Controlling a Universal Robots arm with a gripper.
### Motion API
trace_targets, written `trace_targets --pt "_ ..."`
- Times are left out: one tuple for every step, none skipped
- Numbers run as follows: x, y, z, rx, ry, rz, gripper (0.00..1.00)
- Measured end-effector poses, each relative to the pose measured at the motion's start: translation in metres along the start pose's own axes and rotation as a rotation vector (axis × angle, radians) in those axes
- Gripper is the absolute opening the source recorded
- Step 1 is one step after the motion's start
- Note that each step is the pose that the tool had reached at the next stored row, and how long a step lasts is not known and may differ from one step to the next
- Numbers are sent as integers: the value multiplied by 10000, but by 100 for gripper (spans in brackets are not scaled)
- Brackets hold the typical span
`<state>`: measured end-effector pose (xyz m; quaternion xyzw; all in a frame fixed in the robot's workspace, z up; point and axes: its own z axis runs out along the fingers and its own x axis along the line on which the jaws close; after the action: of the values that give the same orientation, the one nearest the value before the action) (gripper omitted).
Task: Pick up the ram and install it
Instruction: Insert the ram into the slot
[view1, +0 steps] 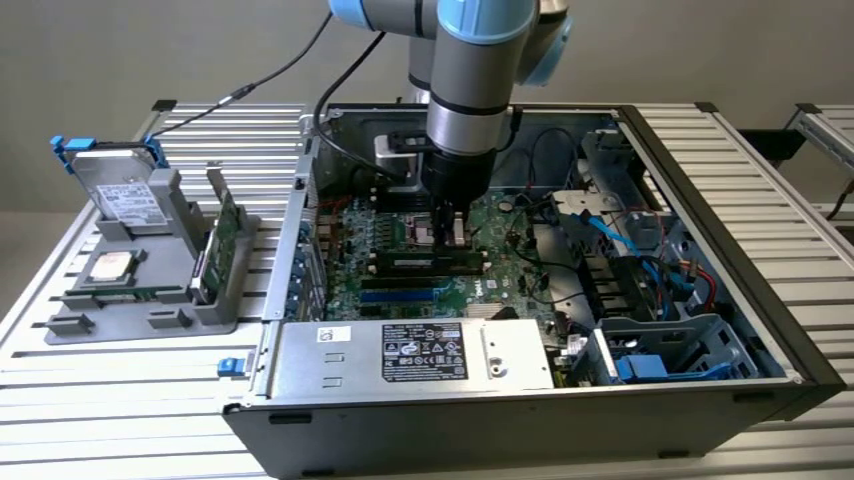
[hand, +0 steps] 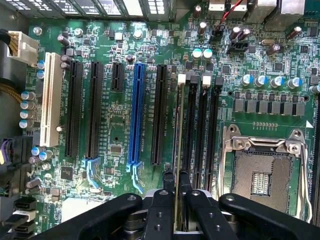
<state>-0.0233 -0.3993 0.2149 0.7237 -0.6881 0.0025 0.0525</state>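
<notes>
Arm: reaches straight down from above into the open case (view1: 747, 230), with the wrist vertical over the motherboard (view1: 400, 285).
Gripper: the gripper (view1: 449, 228) hangs low over the board, just above the memory slots (view1: 416, 263).
Jaws: closed on the ram (hand: 178, 130), one finger on each flat face, gripping it near the middle.
Fingers: the two black fingers (hand: 169, 181) stand side by side, with the stick's thin edge between them.
Ram position: held in the gripper (hand: 176, 176), at the memory slot nearest the long black expansion slot (hand: 159, 115). Whether it is seated cannot be told.
Ram orientation: stands on its long edge, seen edge-on in the wrist view.
Ram long axis: parallel to the black memory slots (hand: 190, 130), running away from the fingers toward the slot latches (hand: 182, 78).
Socket: the open processor socket (hand: 261, 175) lies on the far side of the memory slots from the ram.
</notes>
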Motion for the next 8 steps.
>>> trace_targets --pt "0 -3 1 1 -1 0 15" --pt "0 -5 1 1 -2 1 15" --pt "0 -8 1 1 -2 0 15" --pt "0 -10 1 1 -2 1 15" --pt "0 -11 1 1 -3 2 15" --pt "0 -12 1 1 -3 1 15" --pt "0 -12 5 1 -2 1 15" --pt "0 -12 7 1 -3 1 15"
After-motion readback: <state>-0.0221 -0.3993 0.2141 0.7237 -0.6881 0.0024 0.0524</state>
